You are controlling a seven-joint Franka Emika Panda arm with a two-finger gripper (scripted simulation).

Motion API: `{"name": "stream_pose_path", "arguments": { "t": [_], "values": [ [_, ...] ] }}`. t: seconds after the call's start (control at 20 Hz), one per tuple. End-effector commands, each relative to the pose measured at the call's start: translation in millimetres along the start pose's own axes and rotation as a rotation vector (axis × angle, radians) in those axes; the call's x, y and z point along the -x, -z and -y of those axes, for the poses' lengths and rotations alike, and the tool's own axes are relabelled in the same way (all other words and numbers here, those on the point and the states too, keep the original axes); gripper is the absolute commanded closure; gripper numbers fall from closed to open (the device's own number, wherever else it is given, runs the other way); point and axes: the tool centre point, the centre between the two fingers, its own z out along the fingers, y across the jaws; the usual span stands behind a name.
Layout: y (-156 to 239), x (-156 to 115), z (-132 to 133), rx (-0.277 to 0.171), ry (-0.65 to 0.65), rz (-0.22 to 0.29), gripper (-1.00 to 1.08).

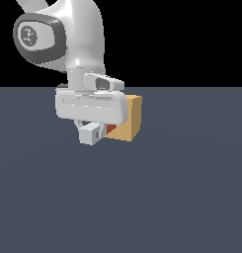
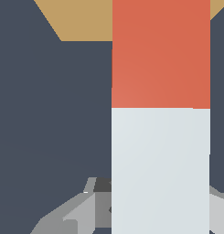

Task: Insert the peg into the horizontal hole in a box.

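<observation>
The peg (image 1: 93,132) is a square bar, grey-white with a red end (image 1: 111,129). My gripper (image 1: 94,126) is shut on its white part and holds it level just above the floor. The red end points at the tan box (image 1: 130,118) and meets its near face. In the wrist view the peg (image 2: 160,160) fills the middle, and its red end (image 2: 160,55) reaches over the box (image 2: 81,20). My grey fingers (image 2: 74,215) show on either side of the peg. The hole is hidden behind the peg's red end.
A flat dark blue-grey floor (image 1: 142,197) spreads all around the box and gripper. The white arm (image 1: 68,34) rises above the gripper at the exterior view's left. Nothing else stands on the floor.
</observation>
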Motion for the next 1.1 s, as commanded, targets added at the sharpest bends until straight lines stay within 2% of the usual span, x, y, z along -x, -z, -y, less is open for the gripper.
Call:
{"name": "stream_pose_path", "arguments": {
  "t": [0.0,0.3,0.5,1.05],
  "values": [
    [2,-1,-3,0.004,0.0,-0.003,1.08],
    [2,-1,-3,0.002,0.0,-0.002,1.08],
    [2,-11,-2,0.002,0.0,-0.002,1.08],
    [3,-78,-2,0.004,0.0,-0.003,1.08]
  ]
}}
